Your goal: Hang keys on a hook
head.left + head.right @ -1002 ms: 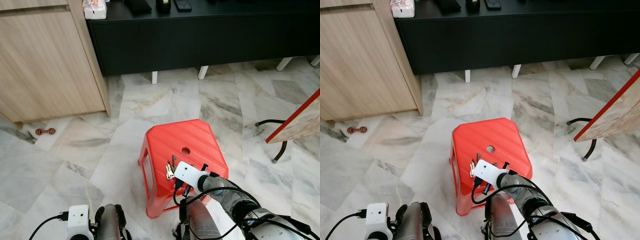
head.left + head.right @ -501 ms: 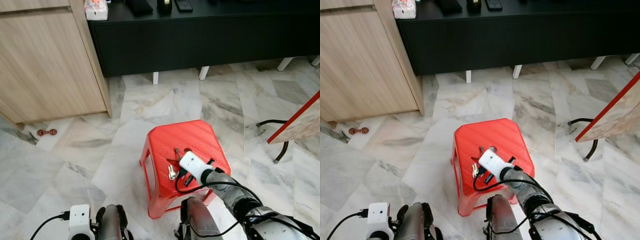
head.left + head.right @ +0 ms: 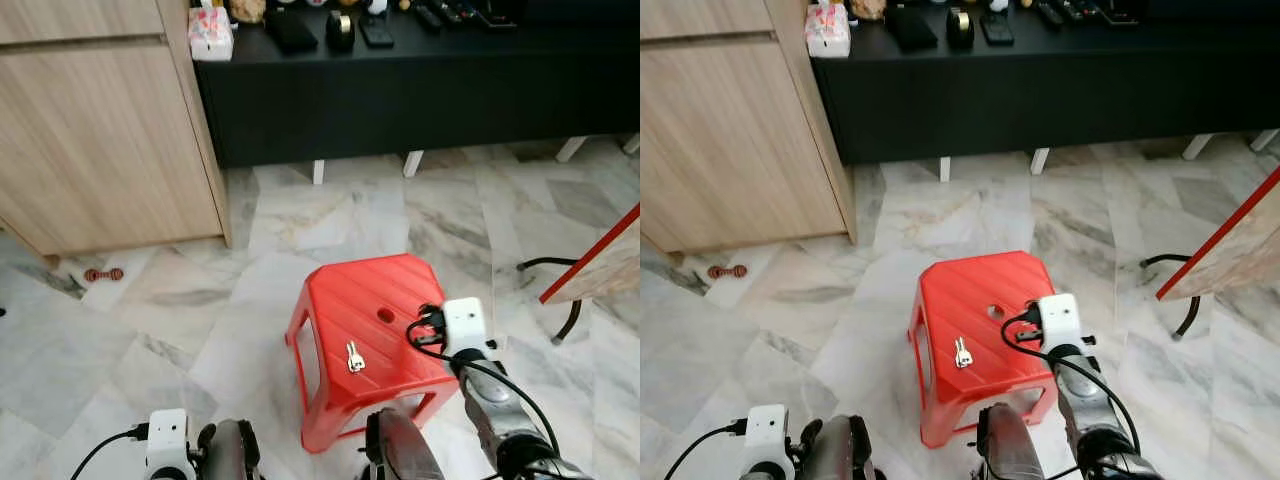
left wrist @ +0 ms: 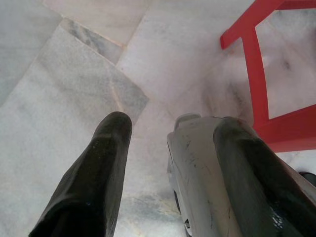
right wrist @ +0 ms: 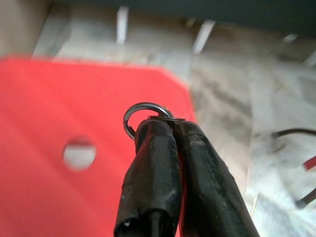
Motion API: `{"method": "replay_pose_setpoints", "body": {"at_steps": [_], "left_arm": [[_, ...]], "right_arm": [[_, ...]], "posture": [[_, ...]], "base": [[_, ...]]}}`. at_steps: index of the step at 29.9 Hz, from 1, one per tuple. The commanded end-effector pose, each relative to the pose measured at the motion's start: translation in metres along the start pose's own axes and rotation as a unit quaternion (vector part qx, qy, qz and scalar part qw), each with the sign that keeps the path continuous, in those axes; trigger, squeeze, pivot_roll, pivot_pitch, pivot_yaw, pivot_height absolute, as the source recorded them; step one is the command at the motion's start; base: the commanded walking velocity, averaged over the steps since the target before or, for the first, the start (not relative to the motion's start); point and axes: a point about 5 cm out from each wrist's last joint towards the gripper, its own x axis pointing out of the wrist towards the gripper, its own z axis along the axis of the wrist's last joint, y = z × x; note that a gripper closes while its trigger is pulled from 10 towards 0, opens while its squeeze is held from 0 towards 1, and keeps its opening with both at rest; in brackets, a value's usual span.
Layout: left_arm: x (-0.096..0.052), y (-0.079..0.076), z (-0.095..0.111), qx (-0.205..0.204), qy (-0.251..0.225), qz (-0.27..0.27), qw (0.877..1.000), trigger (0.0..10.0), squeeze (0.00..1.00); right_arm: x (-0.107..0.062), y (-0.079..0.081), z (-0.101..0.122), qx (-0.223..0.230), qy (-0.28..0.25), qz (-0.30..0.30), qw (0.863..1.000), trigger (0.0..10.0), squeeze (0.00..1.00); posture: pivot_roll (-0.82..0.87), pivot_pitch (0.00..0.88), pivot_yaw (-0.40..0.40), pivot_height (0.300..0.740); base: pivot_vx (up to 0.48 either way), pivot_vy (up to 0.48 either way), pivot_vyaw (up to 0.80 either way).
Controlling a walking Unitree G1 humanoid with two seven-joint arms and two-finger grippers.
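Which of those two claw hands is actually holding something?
The right gripper: its fingers are pinched shut on a small metal ring, above the red stool. The left gripper hangs open near the floor.

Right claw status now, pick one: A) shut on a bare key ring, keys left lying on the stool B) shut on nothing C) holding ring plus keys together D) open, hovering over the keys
C: the right claw is shut on a dark key ring with keys on it, while silver keys lie loose on the red stool.
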Motion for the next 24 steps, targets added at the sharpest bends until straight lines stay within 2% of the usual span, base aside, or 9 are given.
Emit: {"method": "replay_pose_setpoints", "body": {"at_steps": [1,5,9,10,11,16,20,24], "left_arm": [[-0.02,-0.017,-0.055,0.016,0.129,-0.035,0.991,10.0,0.0],[-0.013,-0.017,-0.044,0.02,0.121,-0.034,0.992,10.0,0.0],[-0.008,-0.017,-0.036,0.021,0.114,-0.034,0.993,10.0,0.0],[-0.006,-0.017,-0.034,0.021,0.113,-0.033,0.993,10.0,0.0],[-0.005,-0.017,-0.031,0.021,0.111,-0.032,0.993,10.0,0.0],[-0.002,-0.017,-0.028,0.021,0.109,-0.031,0.993,10.0,0.0],[0.0,-0.017,-0.025,0.023,0.111,-0.03,0.993,10.0,0.0],[0.002,-0.017,-0.022,0.025,0.11,-0.031,0.993,10.0,0.0]], "right_arm": [[-0.002,-0.007,0.006,0.025,-0.029,-0.034,0.999,0.0,0.0],[-0.002,-0.012,0.029,0.05,-0.092,-0.084,0.991,0.0,0.0],[-0.001,-0.013,0.046,0.058,-0.13,-0.1,0.985,0.0,0.0],[-0.002,-0.012,0.052,0.066,-0.144,-0.099,0.982,0.4,0.0],[-0.004,-0.011,0.058,0.072,-0.162,-0.094,0.98,10.0,0.0],[-0.009,-0.01,0.061,0.081,-0.173,-0.096,0.977,10.0,0.0],[-0.023,-0.006,0.051,0.081,-0.161,-0.088,0.98,10.0,0.0],[-0.026,-0.007,0.049,0.088,-0.157,-0.097,0.979,10.0,0.0]], "posture": [[0.06,0.084,-0.116,0.608],[0.05,0.045,-0.101,0.608],[0.05,0.022,-0.095,0.608],[0.05,0.016,-0.094,0.608],[0.04,0.011,-0.092,0.608],[0.03,0.003,-0.088,0.608],[0.03,0.0,-0.084,0.608],[0.03,0.0,-0.08,0.608]], "base": [[0.0,0.0,0.0],[0.0,0.0,0.0],[0.0,0.0,0.0],[0.0,0.0,0.0],[0.0,0.0,0.0],[0.0,0.0,0.0],[0.0,0.0,0.0],[0.0,0.0,0.0]]}}
